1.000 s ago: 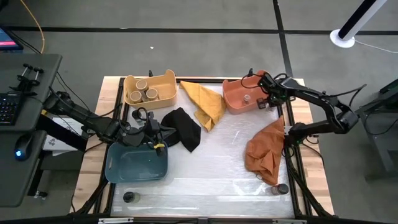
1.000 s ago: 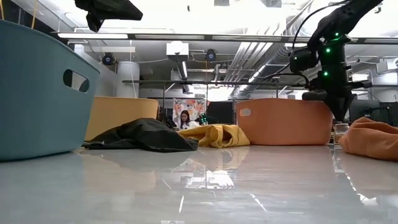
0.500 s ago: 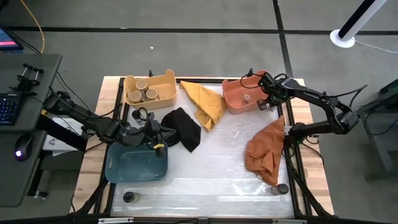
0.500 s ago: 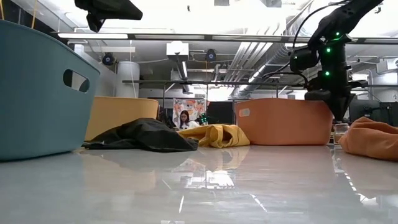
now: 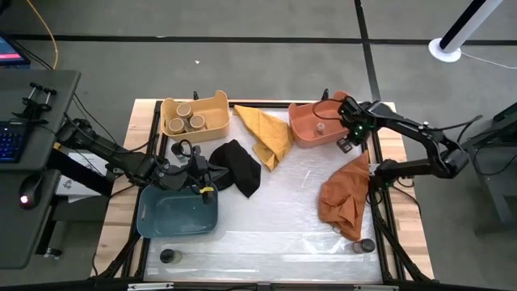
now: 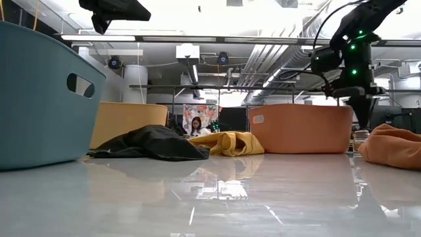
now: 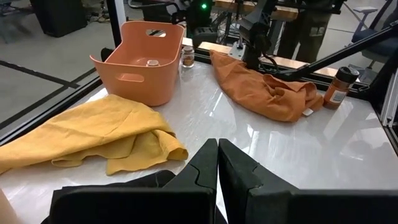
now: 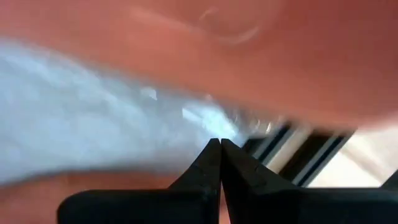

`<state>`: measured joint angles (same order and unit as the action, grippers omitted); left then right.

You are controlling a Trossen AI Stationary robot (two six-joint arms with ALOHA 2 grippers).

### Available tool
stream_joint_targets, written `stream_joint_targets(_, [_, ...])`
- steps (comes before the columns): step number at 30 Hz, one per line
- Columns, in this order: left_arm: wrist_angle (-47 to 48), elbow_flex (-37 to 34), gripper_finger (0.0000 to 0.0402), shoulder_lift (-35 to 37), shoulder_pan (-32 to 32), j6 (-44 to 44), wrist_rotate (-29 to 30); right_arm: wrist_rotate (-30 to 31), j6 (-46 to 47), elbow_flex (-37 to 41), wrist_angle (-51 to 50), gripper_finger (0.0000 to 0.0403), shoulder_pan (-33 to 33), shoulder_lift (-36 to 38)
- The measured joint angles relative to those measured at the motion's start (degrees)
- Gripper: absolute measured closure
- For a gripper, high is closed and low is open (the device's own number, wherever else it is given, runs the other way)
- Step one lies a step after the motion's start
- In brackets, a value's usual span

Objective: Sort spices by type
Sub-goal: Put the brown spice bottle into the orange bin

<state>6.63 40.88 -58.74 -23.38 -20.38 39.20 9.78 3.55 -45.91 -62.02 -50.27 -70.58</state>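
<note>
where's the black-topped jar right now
In the high view the black-topped jar stands alone at the table's near left corner, just below the blue bin, away from both arms.

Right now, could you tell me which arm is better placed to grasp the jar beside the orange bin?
Probably right: its jaws hang by that jar and the orange bin; the left arm waits by the blue bin.

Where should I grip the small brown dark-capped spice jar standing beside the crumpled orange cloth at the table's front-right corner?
Take the brown spice jar by its round body just below the cap, coming straight down. It stands upright with its top clear, while the orange cloth lies close beside it, so a sideways approach would likely snag.
</note>
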Motion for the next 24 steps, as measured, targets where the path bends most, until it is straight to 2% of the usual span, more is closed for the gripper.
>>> stream_joint_targets(4, [0.0,0.0,0.0401,0.0,0.0,0.0,0.0,3.35,0.12,-0.01,3.35,0.0403,-0.52,-0.03])
stream_joint_targets(18, [0.02,0.0,0.0402,0.0,-0.02,0.0,0.0,2.43,-1.05,-0.07,2.7,0.0403,-1.56,-0.75])
stream_joint_targets(24, [0.03,0.0,0.0401,0.0,-0.02,-0.02,0.0,4.4,0.78,-0.07,2.78,0.0403,-1.03,-3.36])
